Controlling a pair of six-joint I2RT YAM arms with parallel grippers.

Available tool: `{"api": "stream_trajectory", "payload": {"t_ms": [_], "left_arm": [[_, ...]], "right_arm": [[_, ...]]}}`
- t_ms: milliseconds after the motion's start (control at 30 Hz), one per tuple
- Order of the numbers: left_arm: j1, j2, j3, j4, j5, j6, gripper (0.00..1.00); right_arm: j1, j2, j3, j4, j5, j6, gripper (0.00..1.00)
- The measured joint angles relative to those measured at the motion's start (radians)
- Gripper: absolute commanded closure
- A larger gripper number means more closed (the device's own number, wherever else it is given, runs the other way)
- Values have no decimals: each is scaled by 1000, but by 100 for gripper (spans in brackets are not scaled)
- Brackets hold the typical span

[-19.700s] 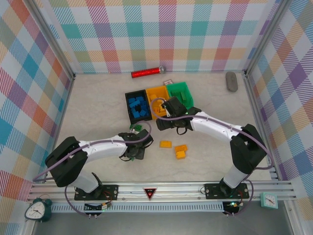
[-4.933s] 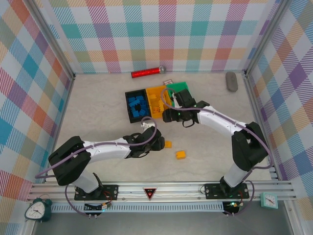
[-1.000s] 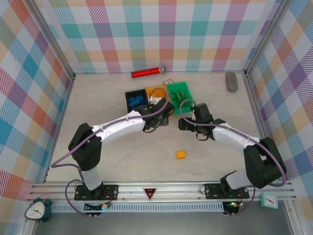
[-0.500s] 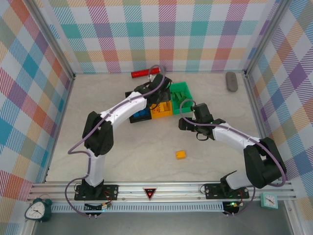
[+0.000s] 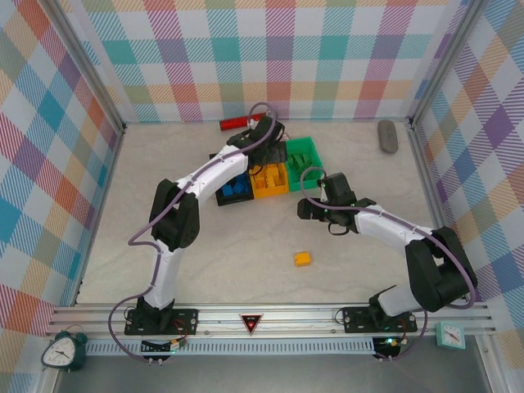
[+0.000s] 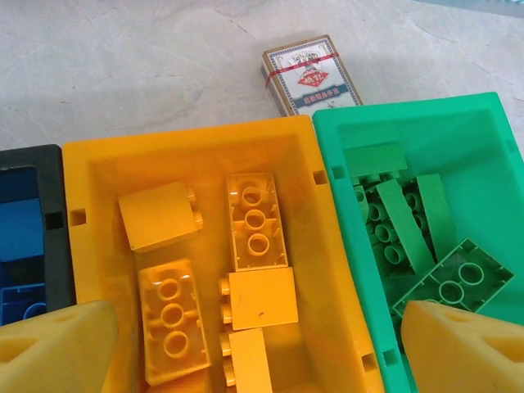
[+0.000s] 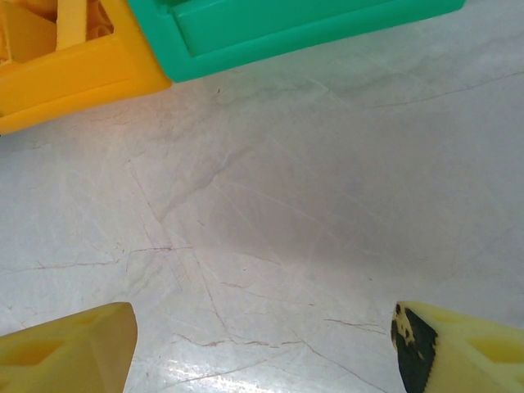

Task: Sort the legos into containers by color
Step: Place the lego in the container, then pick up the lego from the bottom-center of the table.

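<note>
Within the last second the left gripper [image 6: 262, 356] has swung over the orange bin [image 6: 98, 155] and spread its yellow foam fingers [image 6: 49, 344] wide, now empty. Its brick likely lies among the glossy studded orange legos [image 6: 255, 221] inside. One orange brick [image 5: 303, 259] remains nearer on the marbled table [image 5: 205, 237]. The right gripper [image 7: 262, 344] hangs open, holding nothing, just near of the smooth green bin [image 7: 327, 24]
</note>
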Motion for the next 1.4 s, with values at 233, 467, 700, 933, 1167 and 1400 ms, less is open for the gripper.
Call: {"api": "stream_trajectory", "payload": {"t_ms": [233, 467, 700, 933, 1167, 1400], "left_arm": [[0, -127, -238, 82, 35, -4, 12], [0, -337, -518, 227, 66, -34, 12], [0, -441, -668, 327, 81, -54, 12], [0, -541, -802, 372, 78, -60, 12], [-1, -624, -880, 373, 56, -60, 13], [-1, -681, -950, 369, 12, -60, 12]], "right_arm": [[20, -6, -2, -91, -81, -1, 18], [115, -142, -53, -260, -91, 8, 18], [237, -170, -63, -399, -78, 71, 18], [307, -167, -61, -458, -59, 133, 18], [363, -60, -16, -463, -27, 157, 20], [402, 8, 23, -454, 22, 167, 26]]}}
